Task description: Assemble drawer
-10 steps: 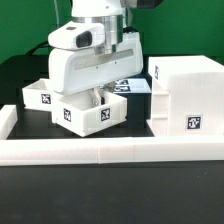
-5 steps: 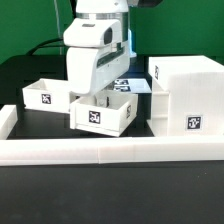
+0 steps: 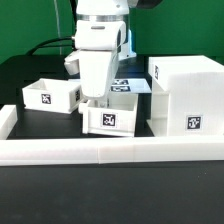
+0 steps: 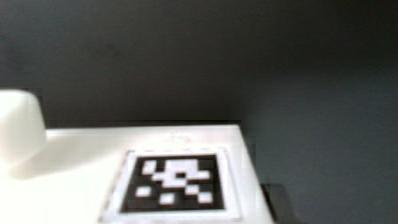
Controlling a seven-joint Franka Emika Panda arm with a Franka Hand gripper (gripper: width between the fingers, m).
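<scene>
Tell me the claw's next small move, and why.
Probably nudge the gripped tray toward the housing on the exterior view's right: the claw appears closed on its wall, and a gap separates the two. The housing's opening isn't visible, so go slowly.

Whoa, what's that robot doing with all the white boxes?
The robot arm's gripper reaches down into a small open tray in the middle, close beside the tall box on the exterior view's right. A second tray sits on the exterior view's left. Neither tray is inside the tall box yet. The gripper is actually holding the middle tray.
</scene>
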